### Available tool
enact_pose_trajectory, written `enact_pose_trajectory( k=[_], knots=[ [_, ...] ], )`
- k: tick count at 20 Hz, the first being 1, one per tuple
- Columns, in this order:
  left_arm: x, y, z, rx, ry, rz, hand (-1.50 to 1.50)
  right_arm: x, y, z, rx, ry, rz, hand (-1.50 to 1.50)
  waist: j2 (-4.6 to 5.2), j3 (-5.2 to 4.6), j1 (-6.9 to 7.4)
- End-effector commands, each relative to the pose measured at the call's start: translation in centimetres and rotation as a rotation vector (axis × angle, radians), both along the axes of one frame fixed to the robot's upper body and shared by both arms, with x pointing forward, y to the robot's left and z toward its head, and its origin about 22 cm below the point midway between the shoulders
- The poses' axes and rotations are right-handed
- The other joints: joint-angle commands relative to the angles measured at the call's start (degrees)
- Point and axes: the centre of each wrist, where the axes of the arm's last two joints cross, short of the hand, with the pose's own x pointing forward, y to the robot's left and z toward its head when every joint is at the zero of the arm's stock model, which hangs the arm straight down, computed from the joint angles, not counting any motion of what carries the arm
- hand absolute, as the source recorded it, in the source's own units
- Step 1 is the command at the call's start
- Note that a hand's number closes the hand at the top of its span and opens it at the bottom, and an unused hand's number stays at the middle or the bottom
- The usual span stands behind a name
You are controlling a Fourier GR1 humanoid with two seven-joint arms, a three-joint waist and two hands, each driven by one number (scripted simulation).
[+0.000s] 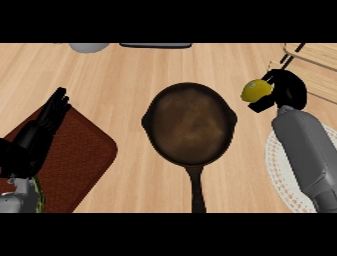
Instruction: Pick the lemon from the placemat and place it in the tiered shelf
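**Item: lemon.** Yellow, small, rounded. Location: right of the skillet, level with its far rim, off the white lace placemat and short of the tiered shelf, which lies further right of the skillet.

**Holder:** right hand, fingers curled round the lemon's right side.

**Handling (judged):** light, stiff under a waxy skin, apt to roll or slip. Best taken across its widest part. Not fragile.

**Other hand:** left hand, fingers straight, holding nothing, resting over the brown mat left of the skillet.

**Obscured:** the lemon's right side is hidden by the fingers. The shelf is cut off at the edge, so its tiers cannot be told apart. Beyond the skillet, a grey object and a dark object are cropped and unidentifiable.
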Motion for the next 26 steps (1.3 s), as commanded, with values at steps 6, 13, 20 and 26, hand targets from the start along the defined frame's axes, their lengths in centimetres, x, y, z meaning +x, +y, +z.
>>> enact_pose_trajectory(
  k=[6,13,20,26],
  knots=[
    [-0.7,0.6,0.6,0.001,0.009,0.031,0.00,1.2,15.2,12.1,-0.046,-0.402,-0.199,1.50,-0.34,0.53,-1.60],
    [-1.4,0.0,1.7,-0.027,-0.009,0.021,0.00,0.2,13.4,17.5,-0.096,-0.484,-0.323,1.50,0.82,0.77,-1.30],
    [0.8,0.6,0.7,0.005,-0.026,0.029,0.00,2.0,11.2,22.5,-0.088,-0.519,-0.352,1.50,1.32,0.75,-0.92],
    [-0.9,-0.7,0.5,-0.008,-0.008,-0.009,0.00,4.1,6.8,25.0,0.025,-0.643,-0.372,1.50,1.74,0.79,0.61]
  ],
)
